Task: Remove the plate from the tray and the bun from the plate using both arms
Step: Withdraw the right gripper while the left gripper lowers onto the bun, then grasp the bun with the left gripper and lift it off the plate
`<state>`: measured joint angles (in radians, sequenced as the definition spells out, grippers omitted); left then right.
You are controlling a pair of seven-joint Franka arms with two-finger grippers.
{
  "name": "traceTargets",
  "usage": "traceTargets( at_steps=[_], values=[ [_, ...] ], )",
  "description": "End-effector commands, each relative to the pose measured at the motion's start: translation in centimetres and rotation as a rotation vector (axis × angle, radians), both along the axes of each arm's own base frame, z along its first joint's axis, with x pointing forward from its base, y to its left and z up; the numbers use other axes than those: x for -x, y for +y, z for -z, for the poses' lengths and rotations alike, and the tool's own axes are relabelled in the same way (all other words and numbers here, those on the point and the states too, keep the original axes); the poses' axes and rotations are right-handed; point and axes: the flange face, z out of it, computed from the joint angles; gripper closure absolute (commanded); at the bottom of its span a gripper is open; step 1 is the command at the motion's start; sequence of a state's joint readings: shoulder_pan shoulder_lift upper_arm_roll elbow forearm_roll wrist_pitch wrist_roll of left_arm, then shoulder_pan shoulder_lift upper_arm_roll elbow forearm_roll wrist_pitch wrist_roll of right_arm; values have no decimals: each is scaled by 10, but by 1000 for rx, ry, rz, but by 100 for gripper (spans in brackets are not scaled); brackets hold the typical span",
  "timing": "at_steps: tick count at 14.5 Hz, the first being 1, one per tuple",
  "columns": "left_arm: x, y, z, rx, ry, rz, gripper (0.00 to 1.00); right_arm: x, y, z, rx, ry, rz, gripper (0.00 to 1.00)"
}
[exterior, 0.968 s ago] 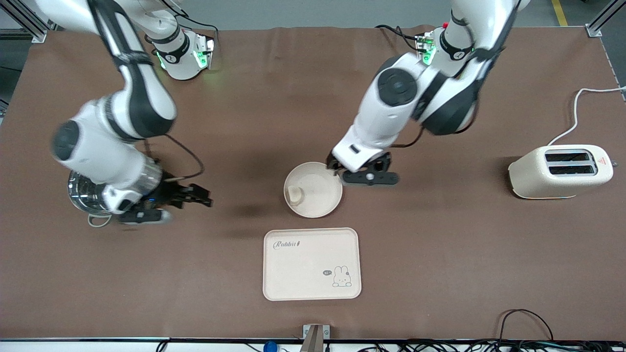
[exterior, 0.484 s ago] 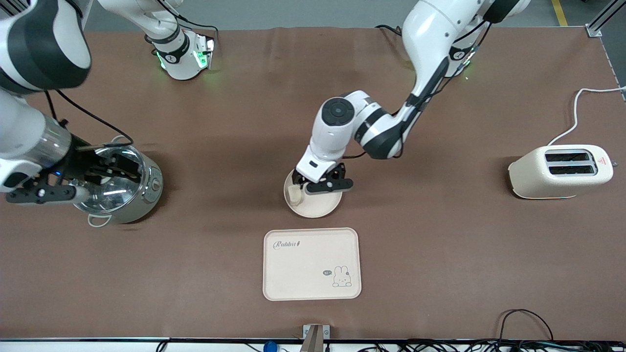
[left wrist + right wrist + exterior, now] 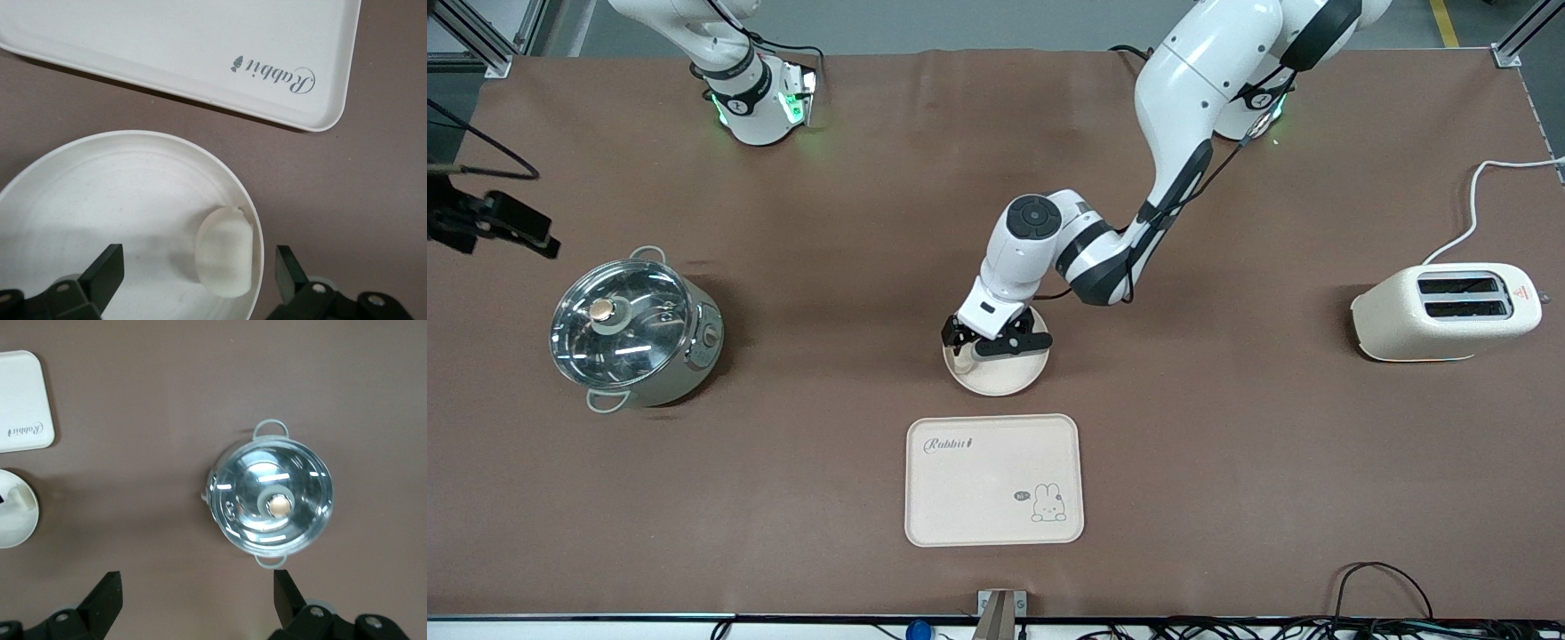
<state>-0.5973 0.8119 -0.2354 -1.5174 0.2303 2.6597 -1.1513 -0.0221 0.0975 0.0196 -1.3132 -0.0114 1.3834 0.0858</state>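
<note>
A brown table (image 3: 854,498) carries a plate, a tray, a lidded pot and a toaster, with two arms based along its upper edge in the front view.

The plate (image 3: 1009,378) sits near the middle of the table, just beside the tray (image 3: 993,480) and farther from the front camera than it; a strip of bare table separates the two. The bun (image 3: 225,251) lies in the plate, against the rim on the side toward the right arm's end of the table.

The left gripper (image 3: 975,342) is low over the plate, jaws spread wide. In the left wrist view its fingers (image 3: 105,273) stand on either side of the bun without touching it, one over the plate's floor and the other just outside the rim.

The right gripper (image 3: 197,595) is raised high over the right arm's end of the table, jaws wide and holding nothing; only a dark part of it shows at the edge of the front view.

The pot (image 3: 633,322) stands under its glass lid toward the right arm's end. The toaster (image 3: 1445,311) stands toward the left arm's end, its white cord (image 3: 1476,200) running off the table edge.
</note>
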Motion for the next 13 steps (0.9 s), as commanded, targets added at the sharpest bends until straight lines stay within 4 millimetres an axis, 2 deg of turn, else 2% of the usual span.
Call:
traceTargets(
  at_steps=[1,2,6,9,11,13],
  values=[
    [5,-13,5,29,-24,-1,0,21,-27,-12,18,12,32,0],
    [8,-17,10,33,-28,6,0,25,-28,-16,19,6,29,0],
    [14,-27,31,60,-41,22,0,48,-22,9,25,2,22,0],
    [13,-25,44,11,-75,41,3,60,-24,7,26,2,25,0],
    [12,-23,44,7,-78,39,12,59,-31,7,25,-1,33,0],
    [13,-25,41,14,-77,34,25,59,-33,8,23,5,33,0]
  ],
)
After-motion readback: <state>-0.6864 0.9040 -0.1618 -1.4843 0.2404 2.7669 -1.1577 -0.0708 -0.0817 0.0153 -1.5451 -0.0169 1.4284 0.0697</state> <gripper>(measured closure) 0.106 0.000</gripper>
